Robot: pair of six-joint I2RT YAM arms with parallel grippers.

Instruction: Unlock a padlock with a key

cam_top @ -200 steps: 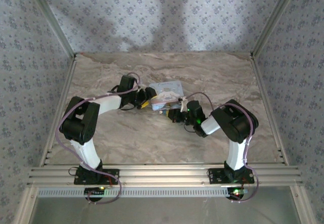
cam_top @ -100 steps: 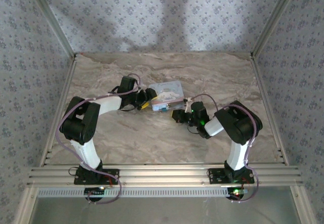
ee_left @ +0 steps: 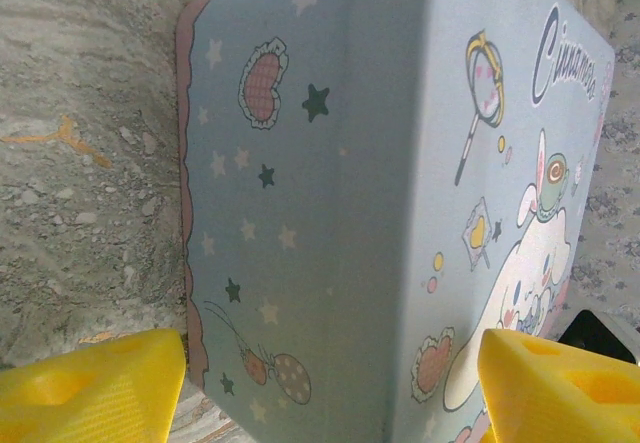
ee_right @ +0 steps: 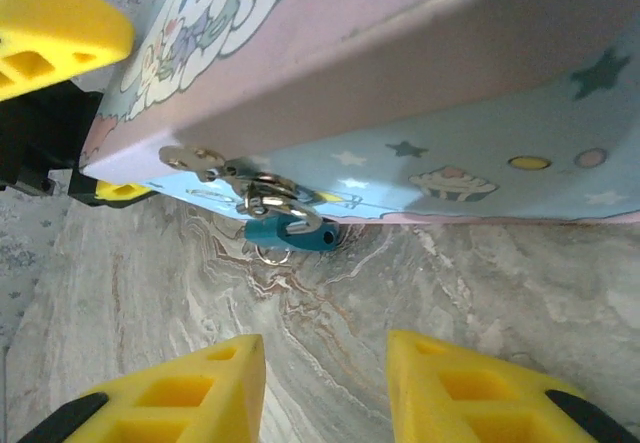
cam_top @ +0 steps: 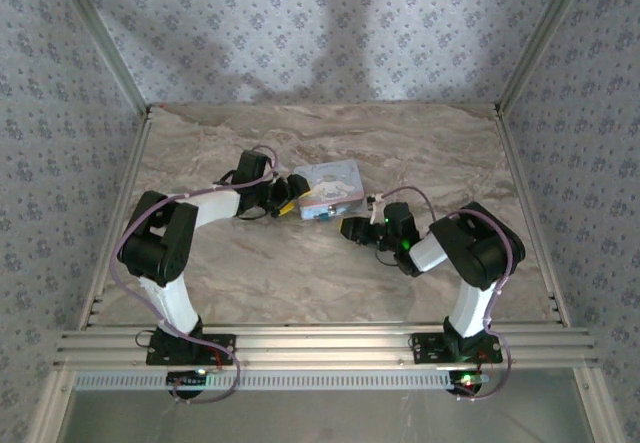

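On the left side, left jaws stand wide across the tin box (ee_left: pixel 330 163), with yellow pads (ee_left: pixel 90 388) at the box's left end, one over the lid and one outside the box. We read it as a clamp, though the contact is cropped at the frame bottom. Keep that hold fixed: if the box skates on the bench (ee_right: pixel 450 293), we lose lock alignment.

Mid-scene, the padlock (ee_right: pixel 290 233) hangs off the hasp (ee_right: pixel 215 168) on the box's front wall, low, just above the bench. A small metal ring (ee_right: pixel 272 255) sits right under it. We guess that's the key's bow with the blade seated, but we're not sure.

To the right, right jaws are partly apart and empty, near the padlock but clear of it. For the turn we'd come in low, centre on the ring and narrow to a fingertip pinch. Then rotate about the keyhole axis with no side pull, and go slow, since the lock likely swings on the hasp.

Hard to read: keyhole hidden, key blade not visible, can't tell if the shackle is latched or popped. From overhead the lock is just a small teal blob on the box's front.
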